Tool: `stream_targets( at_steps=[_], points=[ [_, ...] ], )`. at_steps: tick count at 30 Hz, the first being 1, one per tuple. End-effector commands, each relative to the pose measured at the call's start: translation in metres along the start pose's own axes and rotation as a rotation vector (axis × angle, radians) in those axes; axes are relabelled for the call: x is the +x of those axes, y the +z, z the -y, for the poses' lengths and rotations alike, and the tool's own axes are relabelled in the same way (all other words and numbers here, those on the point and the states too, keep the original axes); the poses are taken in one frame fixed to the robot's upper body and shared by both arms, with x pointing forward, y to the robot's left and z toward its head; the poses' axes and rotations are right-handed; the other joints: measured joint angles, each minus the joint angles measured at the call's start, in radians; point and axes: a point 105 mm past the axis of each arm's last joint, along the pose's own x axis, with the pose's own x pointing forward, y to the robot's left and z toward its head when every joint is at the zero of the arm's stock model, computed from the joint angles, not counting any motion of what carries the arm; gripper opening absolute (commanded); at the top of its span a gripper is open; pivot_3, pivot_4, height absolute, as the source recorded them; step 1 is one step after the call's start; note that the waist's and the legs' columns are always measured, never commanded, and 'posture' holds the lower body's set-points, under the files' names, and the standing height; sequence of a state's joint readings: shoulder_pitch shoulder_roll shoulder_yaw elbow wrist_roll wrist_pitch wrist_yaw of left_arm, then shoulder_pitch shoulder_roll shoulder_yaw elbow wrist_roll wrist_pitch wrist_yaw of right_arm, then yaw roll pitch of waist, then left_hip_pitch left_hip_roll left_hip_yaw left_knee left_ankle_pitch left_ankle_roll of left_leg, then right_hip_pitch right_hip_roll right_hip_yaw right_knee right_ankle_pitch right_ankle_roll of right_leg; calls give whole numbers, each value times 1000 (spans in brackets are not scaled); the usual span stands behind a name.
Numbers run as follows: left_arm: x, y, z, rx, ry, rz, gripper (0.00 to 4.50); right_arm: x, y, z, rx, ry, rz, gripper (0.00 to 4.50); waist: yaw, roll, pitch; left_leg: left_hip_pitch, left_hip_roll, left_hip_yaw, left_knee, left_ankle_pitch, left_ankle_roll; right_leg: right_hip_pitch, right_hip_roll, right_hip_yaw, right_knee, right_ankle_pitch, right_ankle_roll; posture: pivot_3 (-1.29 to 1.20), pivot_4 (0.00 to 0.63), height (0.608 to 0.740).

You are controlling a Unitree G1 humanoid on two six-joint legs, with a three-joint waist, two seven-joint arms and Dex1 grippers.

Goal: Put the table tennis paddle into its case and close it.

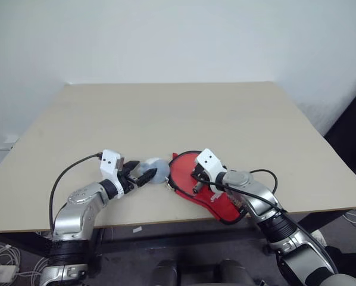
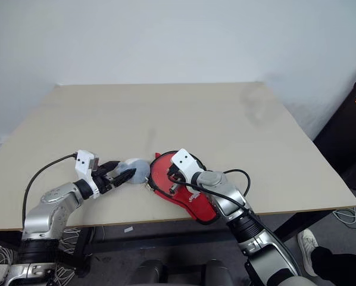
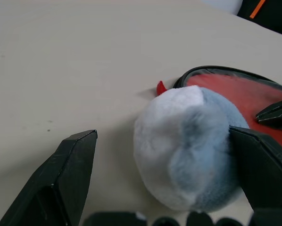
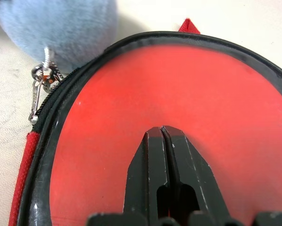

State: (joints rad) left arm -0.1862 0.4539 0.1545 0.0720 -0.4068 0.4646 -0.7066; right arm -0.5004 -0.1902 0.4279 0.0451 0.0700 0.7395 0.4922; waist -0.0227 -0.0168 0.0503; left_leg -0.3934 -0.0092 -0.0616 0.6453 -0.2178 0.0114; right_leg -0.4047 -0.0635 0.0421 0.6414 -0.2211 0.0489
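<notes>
The red case [image 1: 181,176] with black piped edge lies flat near the table's front edge, its narrow end pointing toward me on the right. A fluffy blue-white pompom [image 1: 156,168] hangs by a metal clip [image 4: 39,90] from the zip at its left rim. My left gripper [image 3: 160,136] is open, one finger on each side of the pompom [image 3: 188,146]. My right gripper [image 4: 162,129] is shut, its tips resting on the case's smooth red round face [image 4: 131,99]. Whether that face is the paddle under a clear panel I cannot tell; the paddle's handle is hidden.
The beige table [image 1: 166,113] stretches far back and to both sides of the case. Its front edge runs just below both arms. A white wall stands behind it. A dark object [image 1: 353,128] stands off the table's right side.
</notes>
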Motion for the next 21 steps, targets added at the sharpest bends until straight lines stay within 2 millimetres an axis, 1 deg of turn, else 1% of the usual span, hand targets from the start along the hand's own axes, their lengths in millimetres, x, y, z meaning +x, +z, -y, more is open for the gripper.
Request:
stream_targets(
  at_steps=[1, 4, 7, 16, 19, 21],
  points=[
    [7, -3, 8, -10, -29, -5, 4500, 0, -3, -2, -12, -2, -20, 24, 0, 1, -1, 0, 0, 0, 0, 0, 0, 0, 0, 0, 0, 0, 0, 0, 0, 740],
    [9, -9, 15, -29, -54, -20, 4500, 0, -4, -2, -10, -5, -22, 24, 0, 2, -2, 0, 0, 0, 0, 0, 0, 0, 0, 0, 0, 0, 0, 0, 0, 740],
    [9, -11, 19, -31, -62, -23, 4500, 1, -4, 0, -7, -11, -26, 24, 0, 3, -4, 0, 0, 0, 0, 0, 0, 0, 0, 0, 0, 0, 0, 0, 0, 740],
    [8, -9, 14, -29, -36, -8, 4500, 1, -5, -1, -2, -12, -28, 24, 0, 4, -5, 0, 0, 0, 0, 0, 0, 0, 0, 0, 0, 0, 1, 0, 0, 740],
    [9, -6, 12, -45, -22, 10, 3868, 1, -6, -1, -1, -14, -31, 0, 0, 4, -5, 0, 0, 0, 0, 0, 0, 0, 0, 0, 0, -1, 2, 0, 0, 740],
    [10, -4, 13, -46, -22, 15, 3215, 1, -7, -1, -2, -16, -34, 0, 0, 5, -6, 0, 0, 0, 0, 0, 0, 0, 0, 0, 0, -2, 3, 0, 0, 740]
  ],
)
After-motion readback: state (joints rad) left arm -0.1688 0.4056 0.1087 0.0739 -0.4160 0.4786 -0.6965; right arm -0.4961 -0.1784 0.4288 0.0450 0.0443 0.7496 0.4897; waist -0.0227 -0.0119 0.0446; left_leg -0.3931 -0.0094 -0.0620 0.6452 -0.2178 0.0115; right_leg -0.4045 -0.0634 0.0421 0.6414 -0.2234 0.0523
